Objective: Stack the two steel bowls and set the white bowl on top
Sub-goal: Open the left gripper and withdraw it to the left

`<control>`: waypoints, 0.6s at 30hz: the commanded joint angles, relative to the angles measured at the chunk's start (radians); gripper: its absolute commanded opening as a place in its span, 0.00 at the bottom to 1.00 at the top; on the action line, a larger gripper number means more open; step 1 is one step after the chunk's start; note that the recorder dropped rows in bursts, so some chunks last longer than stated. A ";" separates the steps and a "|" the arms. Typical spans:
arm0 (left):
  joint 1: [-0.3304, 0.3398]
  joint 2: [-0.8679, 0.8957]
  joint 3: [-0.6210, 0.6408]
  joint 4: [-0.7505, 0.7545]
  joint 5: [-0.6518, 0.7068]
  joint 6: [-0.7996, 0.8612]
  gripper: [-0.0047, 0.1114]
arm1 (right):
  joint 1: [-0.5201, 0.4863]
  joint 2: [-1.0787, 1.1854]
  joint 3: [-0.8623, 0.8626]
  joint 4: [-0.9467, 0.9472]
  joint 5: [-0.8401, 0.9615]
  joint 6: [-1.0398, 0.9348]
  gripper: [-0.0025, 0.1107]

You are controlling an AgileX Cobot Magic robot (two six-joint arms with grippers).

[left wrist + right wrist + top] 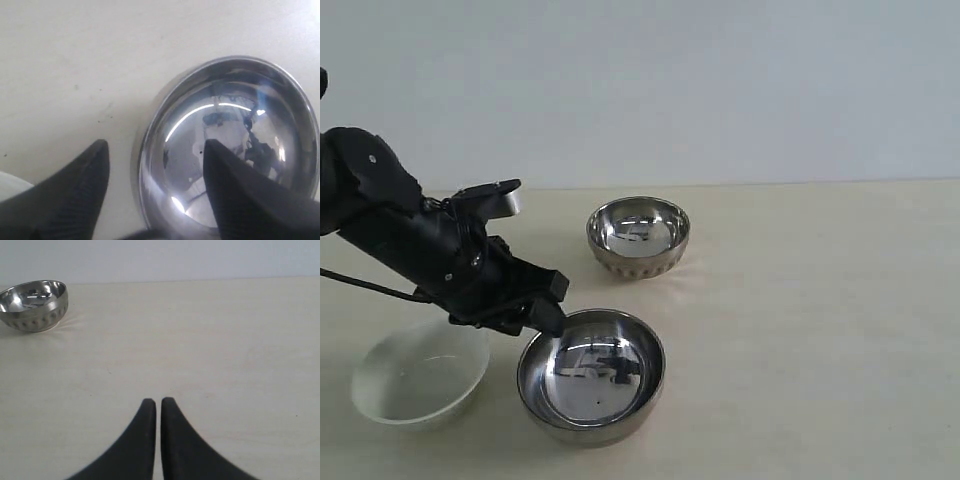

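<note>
The smooth steel bowl (592,375) stands at the front middle of the table. My left gripper (556,305) is at its left rim, open. In the left wrist view the left gripper (156,145) straddles the rim of that bowl (235,125), one finger over the inside and one outside, with a gap on both sides. The ribbed steel bowl (638,235) sits further back, upright and empty, and also shows as the ribbed bowl (34,305) in the right wrist view. The white bowl (420,372) rests at the front left, partly under my left arm. My right gripper (158,401) is shut on nothing, above bare table.
The pale tabletop (820,320) runs back to a grey wall. A sliver of the white bowl (10,182) shows beside the outer left finger. A black cable (370,285) trails from the left arm over the table's left side.
</note>
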 commanded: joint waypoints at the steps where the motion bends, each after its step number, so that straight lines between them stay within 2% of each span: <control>1: -0.005 -0.034 0.004 -0.014 0.029 0.005 0.50 | -0.005 -0.006 0.005 -0.002 -0.011 -0.004 0.02; 6: -0.003 -0.099 0.004 0.013 0.036 0.005 0.50 | -0.005 -0.006 0.005 -0.002 -0.011 -0.004 0.02; 11: 0.024 -0.313 0.004 0.097 0.040 -0.032 0.49 | -0.005 -0.006 0.005 -0.002 -0.011 -0.004 0.02; 13: 0.071 -0.389 0.004 0.139 0.071 -0.086 0.38 | -0.005 -0.006 0.005 -0.002 -0.011 -0.004 0.02; 16: 0.139 -0.469 0.004 0.152 0.134 -0.089 0.12 | -0.005 -0.006 0.005 -0.002 -0.011 -0.004 0.02; 18: 0.173 -0.541 0.017 0.175 0.158 -0.080 0.07 | -0.005 -0.006 0.005 -0.002 -0.011 -0.004 0.02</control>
